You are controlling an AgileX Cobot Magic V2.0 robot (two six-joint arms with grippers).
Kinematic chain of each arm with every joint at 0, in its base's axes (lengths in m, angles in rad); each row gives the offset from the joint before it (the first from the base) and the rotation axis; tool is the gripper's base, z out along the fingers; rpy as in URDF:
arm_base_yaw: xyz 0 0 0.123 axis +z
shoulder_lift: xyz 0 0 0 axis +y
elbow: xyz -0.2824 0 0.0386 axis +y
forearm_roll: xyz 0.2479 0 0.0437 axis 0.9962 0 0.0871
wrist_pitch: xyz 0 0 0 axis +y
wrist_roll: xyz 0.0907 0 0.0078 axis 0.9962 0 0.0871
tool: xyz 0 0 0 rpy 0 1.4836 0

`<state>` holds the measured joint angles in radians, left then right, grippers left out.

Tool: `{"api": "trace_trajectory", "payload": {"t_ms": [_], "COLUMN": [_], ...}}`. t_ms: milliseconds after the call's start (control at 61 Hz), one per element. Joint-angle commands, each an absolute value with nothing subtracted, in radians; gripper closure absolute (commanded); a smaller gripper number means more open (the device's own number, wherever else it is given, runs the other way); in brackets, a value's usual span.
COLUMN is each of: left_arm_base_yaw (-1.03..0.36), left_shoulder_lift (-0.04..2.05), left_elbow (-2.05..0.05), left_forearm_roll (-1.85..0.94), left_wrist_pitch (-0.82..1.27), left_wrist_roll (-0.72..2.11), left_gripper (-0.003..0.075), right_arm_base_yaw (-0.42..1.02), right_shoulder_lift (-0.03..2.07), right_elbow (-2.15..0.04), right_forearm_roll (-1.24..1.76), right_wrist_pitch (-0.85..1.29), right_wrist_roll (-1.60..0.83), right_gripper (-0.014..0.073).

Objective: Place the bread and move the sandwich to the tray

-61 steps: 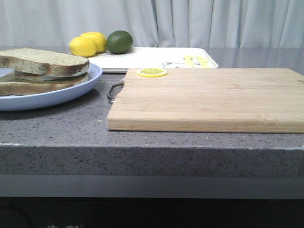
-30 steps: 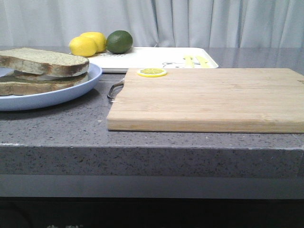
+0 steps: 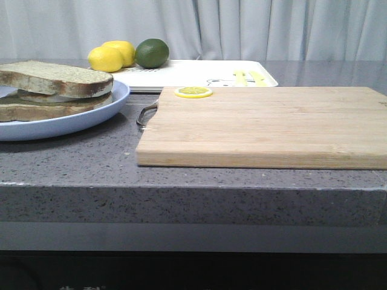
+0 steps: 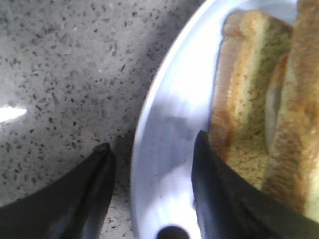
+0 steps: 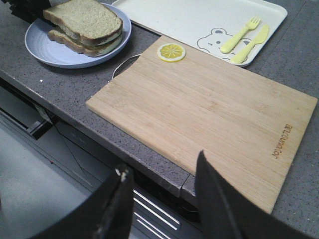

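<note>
While the right claw (image 5: 159, 199) hangs released above the near edge of the grey speckled tabletop (image 3: 91, 157), its two dark fingers spread with nothing between them, the wooden cutting board (image 3: 266, 124) lies flat just past that edge, bare over most of its surface. A metal handle (image 3: 145, 113) juts from the board's left side. At the board's far left corner sits a small yellow lemon slice (image 3: 193, 92).

To the left of the board stands a light-blue round plate (image 3: 91, 118), and on it rests the sandwich (image 3: 51, 90): two thick brown-crusted slices stacked one on the other, with a pale layer showing between them; what that layer is cannot be made out from the front. The upper slice, the bread (image 3: 57, 77), has a greenish-tan crumb and lies level on top. The left claw (image 4: 149, 154) is down at this plate, released, one finger (image 4: 84, 194) over the tabletop outside the rim and the other finger over the plate (image 4: 174, 114), right against the edge of the sandwich (image 4: 249, 99); whether it touches the crust I cannot tell.

Beyond the board lies the tray (image 3: 181, 75), white and flat, with a grey cartoon outline of a bear, and a yellow fork and knife (image 5: 234, 37). Nothing of the sandwich is on it. At the tray's far left corner sit two lemons (image 3: 112, 55) and a green lime (image 3: 152, 53), with grey curtains (image 3: 242, 27) behind.
</note>
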<state>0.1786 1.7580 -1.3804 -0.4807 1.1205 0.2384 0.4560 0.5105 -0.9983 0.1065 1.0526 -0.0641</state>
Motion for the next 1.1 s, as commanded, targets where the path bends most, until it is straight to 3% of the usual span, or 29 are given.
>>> {"api": "trace_trajectory", "payload": {"t_ms": [0,656,1083], "left_arm_base_yaw": [0.178,0.178,0.178], "left_shoulder_lift": [1.714,1.716,1.688], "left_elbow": [-1.412,-1.412,-1.545], "left_forearm_roll": [-0.526,-0.524,-0.572], "left_wrist_pitch": [1.107,1.104,1.179], "left_wrist_roll": [0.245,0.245,0.245], "left_gripper": [0.0376,0.0736,0.0741], "right_arm_base_yaw": [0.45,0.45,0.45], "right_shoulder_lift": [0.514,0.514,0.514], "right_elbow": [-1.02,-1.02,-1.02], "right_forearm_roll": [0.108,0.108,0.108], "right_wrist_pitch": [0.988,0.988,0.988], "right_wrist_roll": [-0.066,-0.066,-0.066], "right_gripper": [0.0264,0.0264,0.0264]}}
